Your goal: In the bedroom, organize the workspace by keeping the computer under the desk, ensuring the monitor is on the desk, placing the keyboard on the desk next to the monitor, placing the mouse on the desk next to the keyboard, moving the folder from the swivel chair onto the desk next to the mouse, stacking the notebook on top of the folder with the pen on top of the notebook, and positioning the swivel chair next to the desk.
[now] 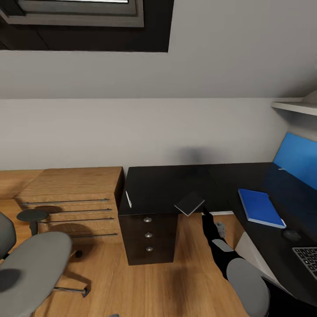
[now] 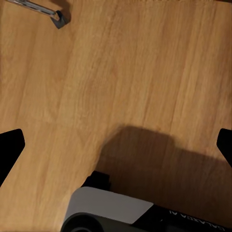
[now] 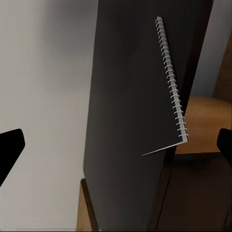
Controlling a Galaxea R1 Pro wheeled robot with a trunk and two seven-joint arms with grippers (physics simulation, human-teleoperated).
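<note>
One thin dark spiral-bound notebook (image 1: 189, 203), overhanging the black desk (image 1: 167, 187) edge, looks light and slightly floppy, best pinched at that overhanging corner by the right gripper (image 3: 116, 145), whose fingers (image 3: 9, 150) stand spread and empty.

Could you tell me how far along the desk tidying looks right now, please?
Done: the blue folder lies on the desk, near the mouse and keyboard. In hand: the right pincer reaches toward the notebook overhanging the desk edge. Left: stacking notebook on folder, the pen on top, and the chair.
</note>
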